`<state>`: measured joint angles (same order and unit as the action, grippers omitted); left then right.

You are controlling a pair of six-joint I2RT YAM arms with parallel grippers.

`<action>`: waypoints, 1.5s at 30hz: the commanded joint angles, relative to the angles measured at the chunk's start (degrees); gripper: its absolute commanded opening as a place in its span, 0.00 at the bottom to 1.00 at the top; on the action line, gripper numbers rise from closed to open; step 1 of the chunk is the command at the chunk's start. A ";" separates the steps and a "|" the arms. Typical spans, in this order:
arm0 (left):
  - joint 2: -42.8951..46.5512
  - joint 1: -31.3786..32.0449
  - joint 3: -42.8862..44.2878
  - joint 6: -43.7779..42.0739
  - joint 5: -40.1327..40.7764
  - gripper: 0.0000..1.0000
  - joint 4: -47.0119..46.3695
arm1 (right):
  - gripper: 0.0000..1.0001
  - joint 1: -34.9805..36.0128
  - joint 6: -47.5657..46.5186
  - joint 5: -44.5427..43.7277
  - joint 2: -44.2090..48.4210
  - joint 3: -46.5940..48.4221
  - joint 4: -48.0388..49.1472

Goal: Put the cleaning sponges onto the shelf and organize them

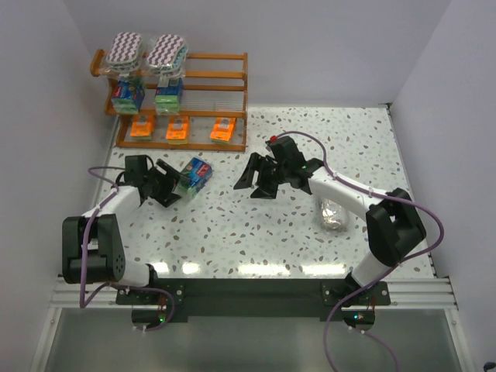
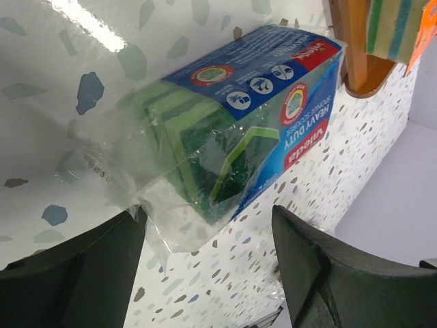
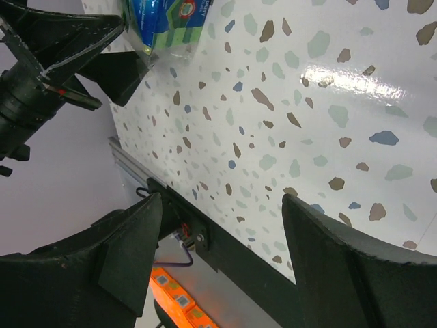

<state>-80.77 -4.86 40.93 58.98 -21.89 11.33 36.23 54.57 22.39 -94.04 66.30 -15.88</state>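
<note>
A blue-and-green wrapped sponge block point(image 1: 194, 177) lies on the table just right of my left gripper point(image 1: 169, 184), which is open with the pack's clear tail reaching between its fingers. In the left wrist view the block point(image 2: 232, 130) fills the middle. My right gripper point(image 1: 256, 178) is open and empty at the table's middle. A grey-white oval pad point(image 1: 333, 214) lies beside the right arm. The shelf point(image 1: 232, 85) holds two purple zigzag pads point(image 1: 125, 48) on top, two blue-green blocks point(image 1: 129, 94) on the middle tier and three orange packs point(image 1: 178, 129) on the bottom.
The right part of the top and middle shelf tiers is bare. The side walls stand close at left and right. The right wrist view shows the left gripper point(image 3: 82, 41) and the block point(image 3: 167, 20) at its top left.
</note>
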 commanded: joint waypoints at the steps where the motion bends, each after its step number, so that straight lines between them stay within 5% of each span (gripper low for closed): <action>1: -1.66 -0.23 2.58 -4.22 0.79 0.78 -1.58 | 0.75 -0.37 -0.69 -0.07 1.58 1.73 0.32; 7: -6.05 -0.32 3.37 -6.60 2.12 0.73 -4.20 | 0.74 -0.54 -0.25 0.46 1.14 1.64 1.11; 10: -7.29 -0.41 3.98 -6.77 2.03 0.61 -6.14 | 0.73 -0.54 -0.25 0.46 1.14 1.64 1.11; 20: -6.15 -0.32 3.29 -7.92 0.10 0.01 -6.32 | 0.72 -0.89 0.10 0.55 1.49 1.90 1.11; 28: 5.26 -0.23 0.03 -1.95 -8.69 0.00 -7.11 | 0.72 -1.33 -0.16 0.37 2.89 2.69 -0.64; 33: 10.81 -0.06 6.86 2.97 -8.43 0.00 -5.98 | 0.71 -2.04 -0.60 -0.42 5.00 2.34 -2.22; 45: 0.98 3.10 19.87 9.66 -6.25 0.00 -14.85 | 0.72 -3.62 -1.39 -1.21 8.87 0.76 -3.54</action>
<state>-77.65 -3.22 55.33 65.82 -29.28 1.80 32.95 54.19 21.93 -88.27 66.63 -18.61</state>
